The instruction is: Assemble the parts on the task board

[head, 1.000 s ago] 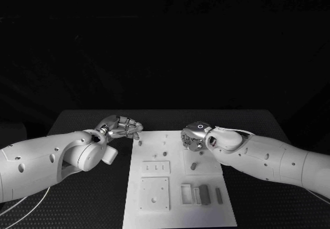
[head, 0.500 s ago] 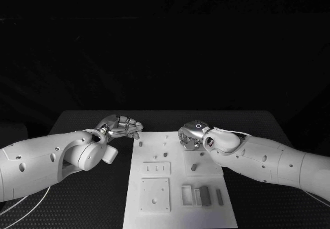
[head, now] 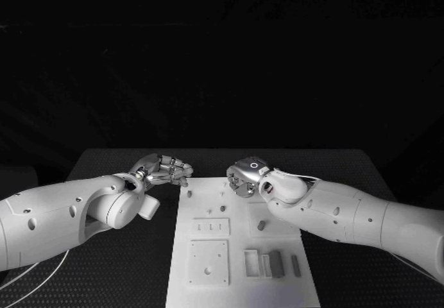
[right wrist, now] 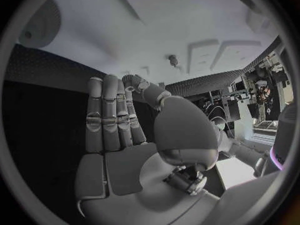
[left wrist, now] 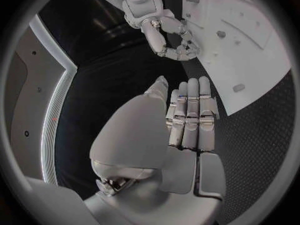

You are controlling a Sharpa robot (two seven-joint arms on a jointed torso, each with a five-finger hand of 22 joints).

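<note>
The white task board [head: 240,285] lies lengthwise in the middle of the table, also seen in the left wrist view [left wrist: 256,55] and the right wrist view [right wrist: 156,25]. Small dark pegs [head: 222,207] [head: 262,224] stand in it, and grey blocks [head: 274,263] sit in slots near its front right. My left hand [head: 163,171] hovers off the board's far left corner, fingers curled in together [left wrist: 190,117], holding nothing visible. My right hand [head: 244,178] hangs over the board's far edge, fingers curled [right wrist: 112,115] toward the thumb [left wrist: 172,35]; it holds a small ribbed part.
Two raised white plates with holes [head: 210,226] [head: 208,260] sit on the board's left half. Black table mat [head: 120,269] lies on both sides of the board. My two forearms flank the board.
My right hand has slid leftward along the board's far edge, toward the left hand. The left hand has barely moved.
</note>
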